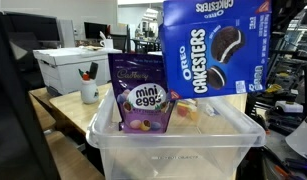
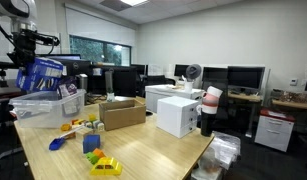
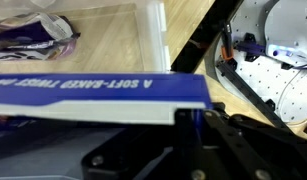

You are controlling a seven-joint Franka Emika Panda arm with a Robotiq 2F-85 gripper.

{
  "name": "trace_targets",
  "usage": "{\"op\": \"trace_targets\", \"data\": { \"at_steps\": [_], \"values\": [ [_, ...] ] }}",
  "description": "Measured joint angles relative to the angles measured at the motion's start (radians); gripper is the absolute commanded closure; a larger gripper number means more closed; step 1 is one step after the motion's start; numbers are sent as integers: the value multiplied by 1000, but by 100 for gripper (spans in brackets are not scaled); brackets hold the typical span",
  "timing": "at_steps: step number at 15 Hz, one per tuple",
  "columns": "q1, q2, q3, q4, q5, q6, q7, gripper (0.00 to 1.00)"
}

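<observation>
A blue Oreo Cakesters box (image 1: 213, 45) hangs tilted above a clear plastic bin (image 1: 173, 150). In the wrist view my gripper (image 3: 191, 112) is shut on the box (image 3: 93, 95), its dark fingers clamped on the right end of the box's narrow edge. A purple mini eggs bag (image 1: 143, 98) stands upright in the bin. The bag (image 3: 33, 35) lies below the box in the wrist view. In an exterior view my arm (image 2: 28, 40) holds the box (image 2: 43, 72) over the bin (image 2: 48, 103) at the table's far left.
On the wooden table (image 2: 153, 150) lie coloured toy blocks (image 2: 93, 145), a cardboard box (image 2: 121, 113) and a white box (image 2: 178, 115). A cup of pens (image 1: 89, 90) and a white box (image 1: 73, 65) stand behind the bin. Desks with monitors line the back.
</observation>
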Motion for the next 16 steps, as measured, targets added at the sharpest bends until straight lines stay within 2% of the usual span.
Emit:
{"op": "trace_targets", "data": {
  "at_steps": [7, 16],
  "values": [
    [-46, 72, -2, -6, 38, 138, -104, 95],
    [-56, 153, 37, -9, 46, 238, -115, 95]
  ]
}}
